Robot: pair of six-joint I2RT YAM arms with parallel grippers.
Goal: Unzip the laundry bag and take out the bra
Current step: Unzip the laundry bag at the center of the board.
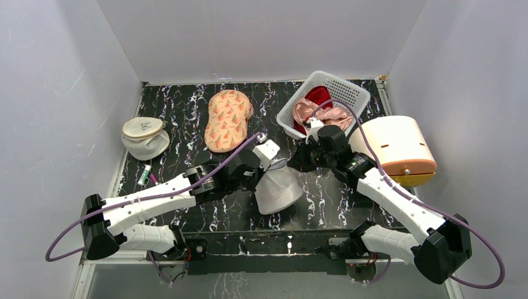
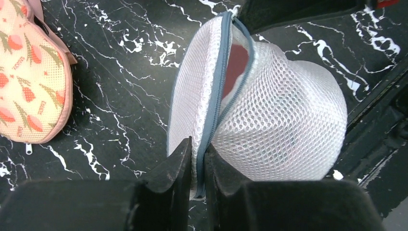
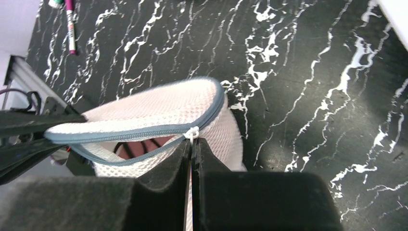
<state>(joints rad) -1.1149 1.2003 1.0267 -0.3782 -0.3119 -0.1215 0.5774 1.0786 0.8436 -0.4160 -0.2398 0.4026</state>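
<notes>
The laundry bag point(image 1: 278, 190), a white mesh dome with a grey-blue zip, is held up above the dark marbled table between my two grippers. My left gripper point(image 2: 198, 147) is shut on the bag's rim, with the zip tape pinched between its fingers. My right gripper point(image 3: 192, 144) is shut on the small white zip pull point(image 3: 192, 133). The zip stands partly open, leaving a narrow gap point(image 3: 139, 146). A reddish surface shows through the gap, and I cannot tell what it is. The bra is hidden.
A second mesh pouch with a cream top point(image 1: 144, 137) lies at the far left, with marker pens point(image 1: 145, 174) near it. A peach-print padded piece point(image 1: 228, 119) lies behind the bag. A white basket point(image 1: 339, 87) holds pink and red cloth. A cream drum point(image 1: 398, 149) stands at the right.
</notes>
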